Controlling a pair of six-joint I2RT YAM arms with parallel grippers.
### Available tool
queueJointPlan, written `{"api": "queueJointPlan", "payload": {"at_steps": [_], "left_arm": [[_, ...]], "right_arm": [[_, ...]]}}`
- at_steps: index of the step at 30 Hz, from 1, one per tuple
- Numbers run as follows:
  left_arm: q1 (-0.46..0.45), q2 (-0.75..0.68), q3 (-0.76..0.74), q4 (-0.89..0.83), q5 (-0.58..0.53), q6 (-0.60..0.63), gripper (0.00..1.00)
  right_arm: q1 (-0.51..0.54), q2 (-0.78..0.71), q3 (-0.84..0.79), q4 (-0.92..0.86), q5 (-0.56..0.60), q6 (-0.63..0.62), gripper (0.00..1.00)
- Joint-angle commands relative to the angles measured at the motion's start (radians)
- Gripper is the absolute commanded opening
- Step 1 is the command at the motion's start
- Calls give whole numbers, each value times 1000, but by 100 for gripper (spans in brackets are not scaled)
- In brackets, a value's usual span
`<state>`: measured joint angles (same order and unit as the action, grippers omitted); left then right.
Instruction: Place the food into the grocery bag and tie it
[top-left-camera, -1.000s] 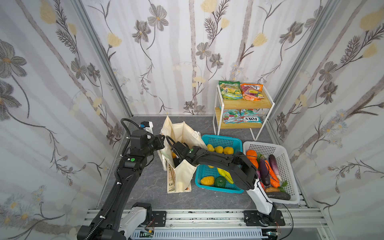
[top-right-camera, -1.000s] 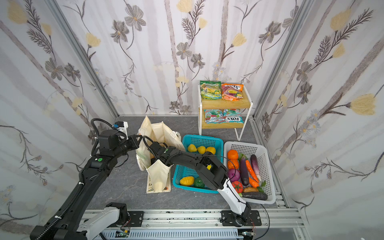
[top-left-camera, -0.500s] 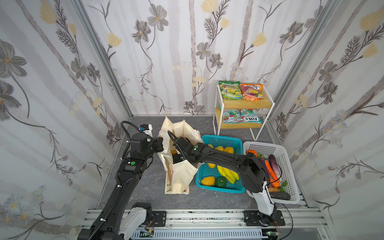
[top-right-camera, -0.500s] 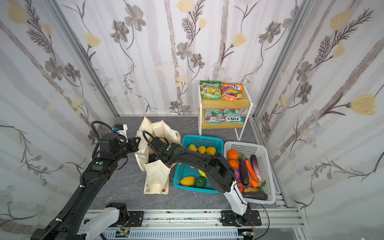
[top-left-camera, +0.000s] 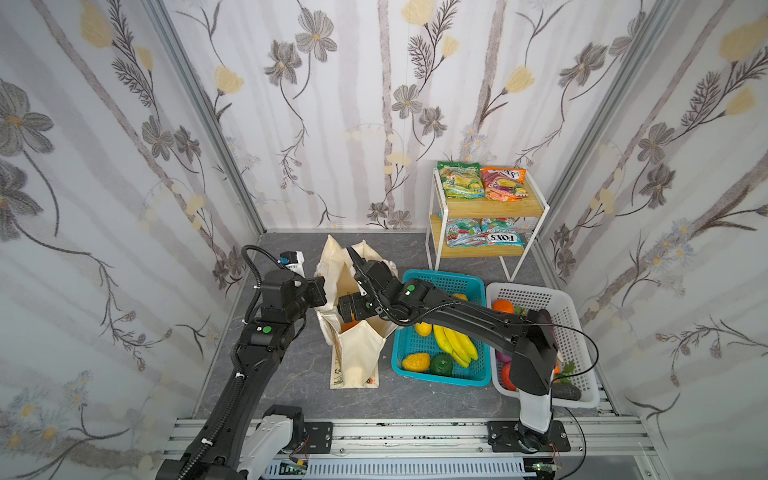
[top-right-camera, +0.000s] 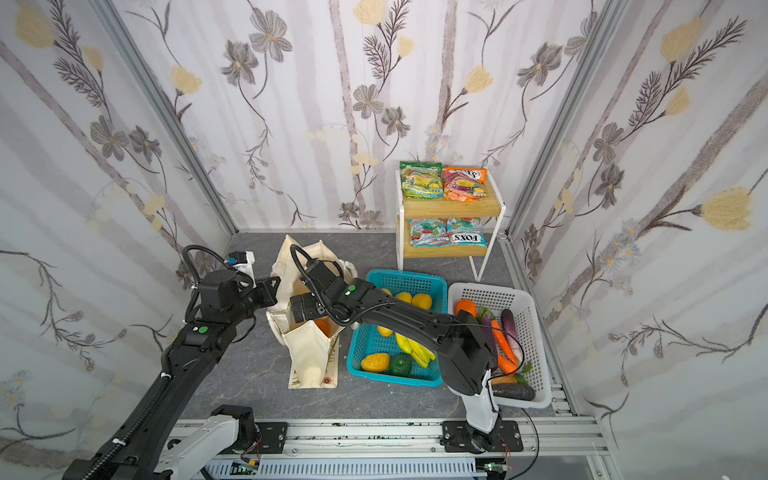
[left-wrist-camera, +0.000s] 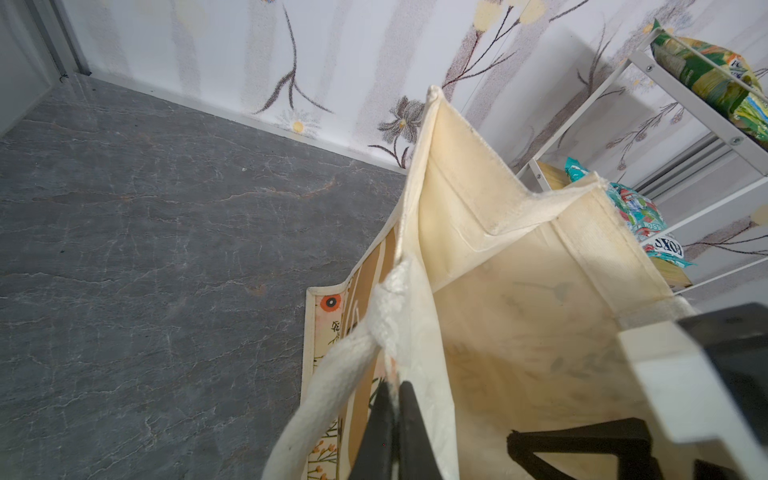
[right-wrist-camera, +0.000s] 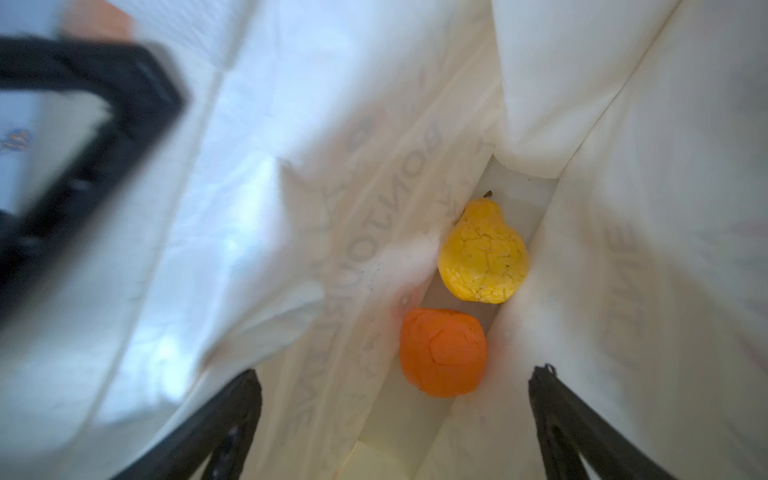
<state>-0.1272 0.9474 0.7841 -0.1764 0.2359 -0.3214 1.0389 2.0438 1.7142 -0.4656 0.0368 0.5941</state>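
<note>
Top view: grocery bag stands left of teal basket, right gripper at its mouth; left wrist: left gripper closed on bag rim; right wrist: jaws wide, empty, orange citrus and yellow pear on bag floor, so best lift straight out, clear of cloth.

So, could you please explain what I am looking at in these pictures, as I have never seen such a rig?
Two black robot arms stand on a rail, each ending in a two-fingered gripper. Both top views look down on the whole scene; the other two come from cameras on the wrists. The left gripper is shut on the rim of the grocery bag. The right gripper hangs open in its mouth, above an orange and a yellow pear inside. Nearby stand a teal basket and a white basket of toy produce, and a shelf with snack packets.
</note>
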Motion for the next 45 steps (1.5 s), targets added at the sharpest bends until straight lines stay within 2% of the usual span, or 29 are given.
{"api": "queueJointPlan", "payload": {"at_steps": [1, 8, 13, 18, 22, 25, 28, 34, 40, 45], "left_arm": [[0, -6, -5, -3, 6, 3, 0], [0, -13, -11, 0, 1, 2, 0], [-1, -21, -18, 0, 0, 0, 0], [0, -21, -21, 0, -2, 4, 0], [0, -19, -19, 0, 2, 1, 0], [0, -25, -21, 0, 0, 1, 0], [0, -29, -23, 0, -1, 1, 0], [0, -25, -25, 0, 2, -1, 0], [0, -30, -29, 0, -3, 2, 0], [0, -38, -31, 0, 0, 4, 0]], "right_arm": [[3, -93, -24, 139, 60, 10, 100], [1, -253, -98, 175, 95, 9, 100], [0, -440, -268, 247, 179, 10, 100], [-35, -681, -462, 236, 295, 8, 100], [-149, -900, -669, 231, 254, 33, 100], [-285, -1027, -813, 226, 128, 33, 100], [-368, -1107, -940, 215, 35, 17, 100], [-420, -1087, -1102, 224, -101, -13, 98], [-429, -962, -1113, 228, -91, -57, 93], [-438, -845, -1075, 215, -89, -112, 82]]}}
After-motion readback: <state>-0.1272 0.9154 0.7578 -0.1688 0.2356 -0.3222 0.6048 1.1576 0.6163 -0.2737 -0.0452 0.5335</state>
